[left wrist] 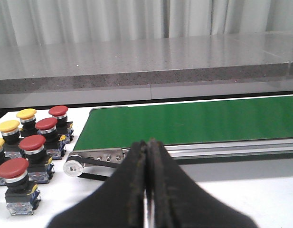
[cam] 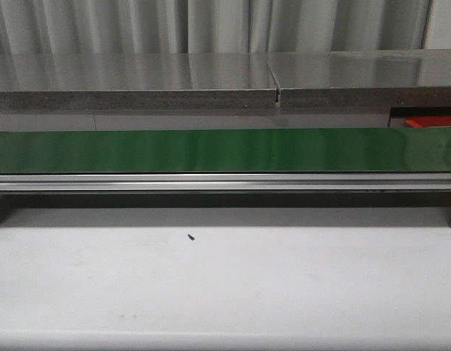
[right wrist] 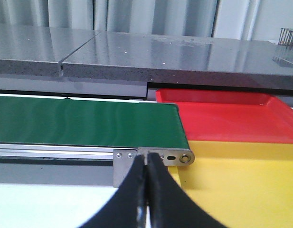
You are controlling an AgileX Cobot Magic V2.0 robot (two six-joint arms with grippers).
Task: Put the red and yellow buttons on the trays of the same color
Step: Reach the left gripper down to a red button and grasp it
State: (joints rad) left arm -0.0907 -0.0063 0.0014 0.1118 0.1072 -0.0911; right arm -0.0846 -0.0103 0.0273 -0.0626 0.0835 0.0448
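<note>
both wrist views show matte black, wedge-shaped fingers [left wrist: 137, 190] [right wrist: 158, 190] with slightly rough, worn inner edges.

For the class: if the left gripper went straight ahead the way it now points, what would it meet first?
Most likely the near rail of the green conveyor belt, which lies directly ahead of the shut left gripper. The red and yellow buttons sit off to one side of that line. Depth is hard to judge from the wrist view.

The left gripper [left wrist: 147, 180] has its two black fingers pressed together, with only a thin seam between them and nothing held. The right gripper [right wrist: 147, 190] is closed the same way, fingertips meeting, and empty. Neither arm shows in the front view.
</note>
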